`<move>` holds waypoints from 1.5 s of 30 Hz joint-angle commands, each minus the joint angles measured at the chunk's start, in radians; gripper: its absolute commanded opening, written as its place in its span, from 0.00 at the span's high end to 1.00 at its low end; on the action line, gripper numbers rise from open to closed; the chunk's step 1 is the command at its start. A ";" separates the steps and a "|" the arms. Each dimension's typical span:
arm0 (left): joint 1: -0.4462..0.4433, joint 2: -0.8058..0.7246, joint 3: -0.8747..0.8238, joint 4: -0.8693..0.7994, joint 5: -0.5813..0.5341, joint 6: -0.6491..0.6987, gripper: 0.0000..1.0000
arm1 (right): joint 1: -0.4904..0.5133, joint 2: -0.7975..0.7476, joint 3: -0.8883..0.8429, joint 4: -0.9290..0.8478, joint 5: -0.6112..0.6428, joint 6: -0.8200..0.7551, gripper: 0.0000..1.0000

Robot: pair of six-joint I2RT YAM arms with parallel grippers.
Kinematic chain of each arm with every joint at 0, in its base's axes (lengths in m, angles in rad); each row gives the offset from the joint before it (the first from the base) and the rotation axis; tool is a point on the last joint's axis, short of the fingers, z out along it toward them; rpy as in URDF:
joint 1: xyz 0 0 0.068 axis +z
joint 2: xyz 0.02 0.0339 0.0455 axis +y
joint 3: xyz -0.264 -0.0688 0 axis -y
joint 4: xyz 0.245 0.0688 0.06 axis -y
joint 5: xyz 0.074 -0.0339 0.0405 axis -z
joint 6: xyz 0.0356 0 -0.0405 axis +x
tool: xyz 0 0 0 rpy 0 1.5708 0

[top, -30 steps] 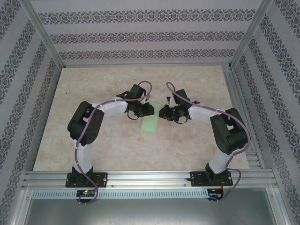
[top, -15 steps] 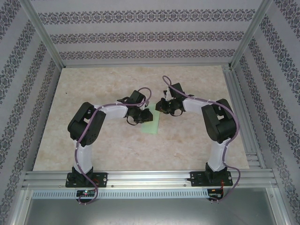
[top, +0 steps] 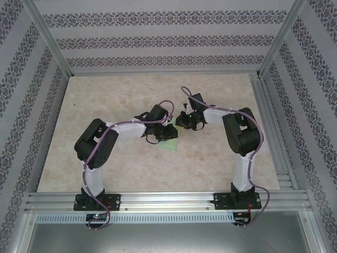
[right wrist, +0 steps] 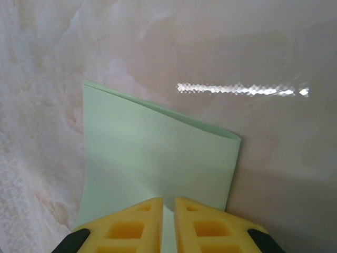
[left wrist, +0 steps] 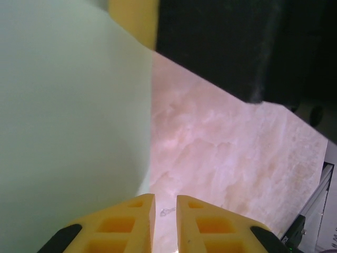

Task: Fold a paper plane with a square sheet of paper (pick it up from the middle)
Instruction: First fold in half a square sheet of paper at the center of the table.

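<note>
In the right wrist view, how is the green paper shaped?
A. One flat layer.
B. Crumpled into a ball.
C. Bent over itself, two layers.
C: the paper shows two layers along its far edge, meeting in a rounded bend at the right corner.

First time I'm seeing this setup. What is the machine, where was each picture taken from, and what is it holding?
Two robot arms, the left arm and the right arm, are bolted at the near edge of a marbled table. The wide picture looks down from above and behind them. The close-ups come from wrist cameras; the yellow blocks are gripper fingers. A folded pale green paper sheet is at mid-table. The right gripper is slightly open at one edge. The left gripper is almost shut, paper bulging beside it; whether it pinches the paper is unclear.
</note>
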 commanded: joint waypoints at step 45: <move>-0.059 0.070 -0.043 -0.043 -0.083 -0.022 0.90 | -0.006 -0.027 -0.102 0.009 -0.038 -0.027 0.88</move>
